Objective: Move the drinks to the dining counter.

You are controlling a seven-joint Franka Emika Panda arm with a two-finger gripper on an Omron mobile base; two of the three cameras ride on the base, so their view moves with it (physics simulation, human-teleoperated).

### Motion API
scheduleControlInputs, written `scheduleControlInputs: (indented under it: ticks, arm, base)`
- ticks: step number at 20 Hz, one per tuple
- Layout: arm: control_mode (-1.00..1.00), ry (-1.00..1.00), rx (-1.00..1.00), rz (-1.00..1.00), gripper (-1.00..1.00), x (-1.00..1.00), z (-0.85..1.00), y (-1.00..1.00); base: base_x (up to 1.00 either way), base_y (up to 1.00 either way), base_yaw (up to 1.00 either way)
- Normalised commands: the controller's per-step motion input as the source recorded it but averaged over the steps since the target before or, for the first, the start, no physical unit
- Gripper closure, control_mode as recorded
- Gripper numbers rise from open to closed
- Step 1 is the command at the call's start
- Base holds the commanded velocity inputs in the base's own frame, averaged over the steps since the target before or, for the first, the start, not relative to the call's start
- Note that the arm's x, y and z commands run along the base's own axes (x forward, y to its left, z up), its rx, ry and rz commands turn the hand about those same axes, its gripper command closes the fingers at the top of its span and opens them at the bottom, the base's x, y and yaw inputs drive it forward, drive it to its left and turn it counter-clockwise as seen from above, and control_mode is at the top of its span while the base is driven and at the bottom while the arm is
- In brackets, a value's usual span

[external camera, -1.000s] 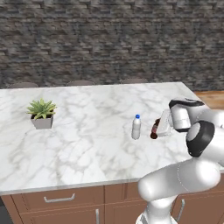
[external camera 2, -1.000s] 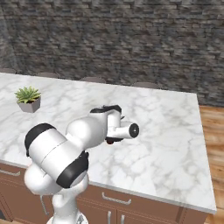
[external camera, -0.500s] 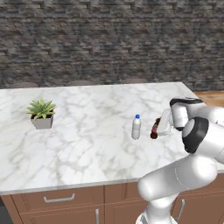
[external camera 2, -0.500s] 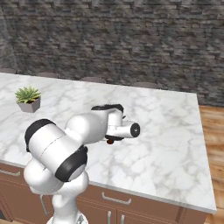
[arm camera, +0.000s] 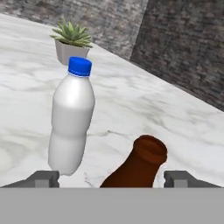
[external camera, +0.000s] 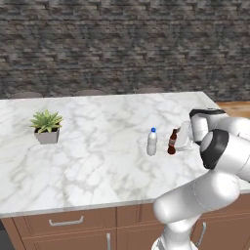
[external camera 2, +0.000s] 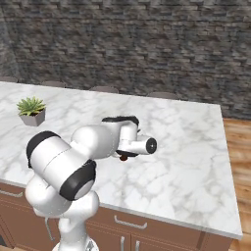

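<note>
Two drinks stand upright on the dining counter (external camera: 97, 166), a white marble top over brown cabinets. The whitish bottle with a blue cap (external camera: 152, 142) (arm camera: 70, 127) is on the left. The slim dark-brown cola bottle (external camera: 172, 142) (arm camera: 136, 166) stands just right of it, and a bit of it peeks out under the hand (external camera 2: 123, 157) in the right base view. My gripper (external camera: 178, 140) (arm camera: 111, 178) reaches in level from the right. It is open, with its fingertips (arm camera: 43, 177) wide on either side of the cola bottle and a gap on each side.
A small potted succulent (external camera: 47, 127) (external camera 2: 32, 110) (arm camera: 72, 41) sits far to the left on the counter. A dark stone wall runs behind. The counter's right end (external camera 2: 223, 162) drops to a wooden floor. My own arm crosses the counter's near right part.
The jaws have sprung apart and let go of the cola bottle, which stays standing on the counter. The arm and the white bottle have hardly moved.
</note>
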Motion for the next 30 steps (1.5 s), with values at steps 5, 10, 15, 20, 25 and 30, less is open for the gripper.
scheduleControlInputs:
  ticks: [5, 10, 15, 20, 25, 30]
  arm:
    - [-1.0, -0.04, 0.0, 0.0, -1.0, 0.0, 0.03, 0.01]
    - [-1.0, -0.08, 0.0, -0.01, -1.0, 0.0, 0.15, 0.0]
    - [-1.0, -0.11, 0.0, -0.04, -1.0, 0.0, 0.31, -0.06]
    - [-1.0, -0.11, 0.0, -0.03, -1.0, -0.01, 0.48, -0.01]
    - [-1.0, -0.18, 0.0, 0.0, -1.0, -0.23, 0.65, 0.0]
    - [-1.0, -0.28, -0.01, 0.0, -1.0, -0.48, 0.75, 0.0]
  base:
    - [0.0, 0.0, 0.0]
    - [0.0, 0.0, 0.0]
    - [0.0, 0.0, 0.0]
    - [0.0, 0.0, 0.0]
    - [0.0, 0.0, 0.0]
    - [0.0, 0.0, 0.0]
